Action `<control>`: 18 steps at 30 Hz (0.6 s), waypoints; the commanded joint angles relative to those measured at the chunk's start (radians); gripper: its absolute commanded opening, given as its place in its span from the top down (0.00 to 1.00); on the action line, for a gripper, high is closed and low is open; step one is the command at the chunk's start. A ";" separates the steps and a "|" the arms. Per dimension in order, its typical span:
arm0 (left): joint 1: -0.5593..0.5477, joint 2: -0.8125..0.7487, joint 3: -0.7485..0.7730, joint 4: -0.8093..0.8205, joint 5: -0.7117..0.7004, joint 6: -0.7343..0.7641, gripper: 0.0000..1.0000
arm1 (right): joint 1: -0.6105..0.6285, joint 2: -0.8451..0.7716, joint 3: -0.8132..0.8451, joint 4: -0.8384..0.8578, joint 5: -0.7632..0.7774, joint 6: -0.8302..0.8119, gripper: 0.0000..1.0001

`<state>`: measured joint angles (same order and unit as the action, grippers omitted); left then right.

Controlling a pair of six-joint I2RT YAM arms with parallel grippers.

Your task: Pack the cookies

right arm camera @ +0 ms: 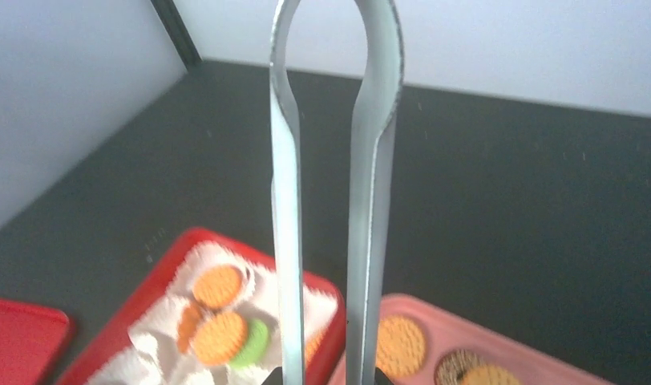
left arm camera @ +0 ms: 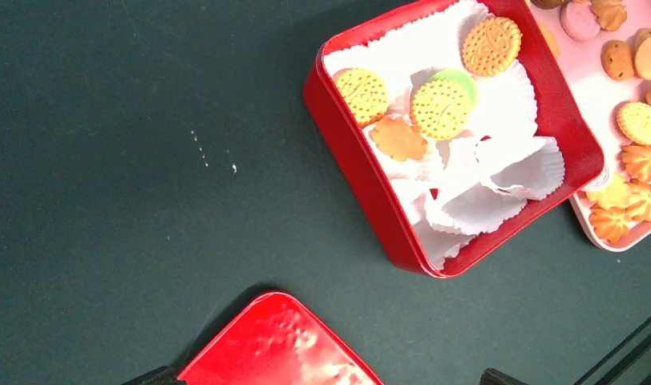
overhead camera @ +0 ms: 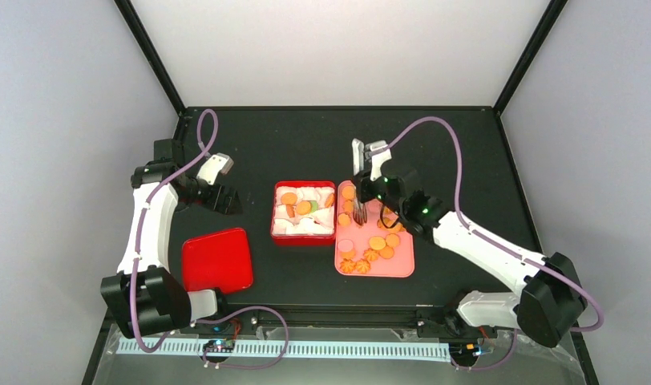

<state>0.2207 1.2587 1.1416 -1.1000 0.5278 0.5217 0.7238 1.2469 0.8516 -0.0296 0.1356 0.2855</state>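
Start close to the arm bases. Your left gripper (left arm camera: pixel 329 377) has its fingers as wide as they go, and they hold nothing. The red lid (overhead camera: pixel 216 259) lies right under them.

Next come the loose cookies (overhead camera: pixel 377 242). They lie on the pink tray (overhead camera: pixel 402 269), just below your right gripper (overhead camera: pixel 372 188) and a bit nearer to you. So the right arm is the close one. The left fingers are well apart from the tray.

Your right fingers pinch the metal tongs (right arm camera: pixel 369 200). The two arms of the tongs stand narrow, almost side by side. The long way of the tongs runs straight out from the fingers, with the round bend at the far end, up in the air. You cannot see the biting tips from the wrist. From above, a dark forked end seems to hang over the far left part of the tray, but I cannot tell for sure.

The red tin (left arm camera: pixel 362 188) sits just to the left of the right fingers, right beside the tray.

The cookies are small and round, mostly golden orange with tiny dots. Some at the tray's near edge look like flowers. One is pink and a few are brown. In the tin, a few lie in white paper cups (left arm camera: pixel 515 168), and a golden one rests on the green cookie (left arm camera: pixel 458 78). Many cups are bare, so I think lots of packing is left.
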 commanded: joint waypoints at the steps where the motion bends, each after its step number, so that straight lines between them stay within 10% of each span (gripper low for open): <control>1: 0.005 0.000 0.024 -0.009 0.012 -0.008 0.01 | 0.002 0.002 0.107 0.035 -0.025 -0.023 0.93; 18: 0.005 -0.005 0.013 -0.008 -0.002 -0.001 0.01 | 0.083 0.406 0.430 0.024 -0.057 -0.035 0.88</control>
<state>0.2207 1.2587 1.1416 -1.1000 0.5243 0.5213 0.8074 1.6295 1.2602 -0.0158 0.0692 0.2520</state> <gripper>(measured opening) 0.987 0.199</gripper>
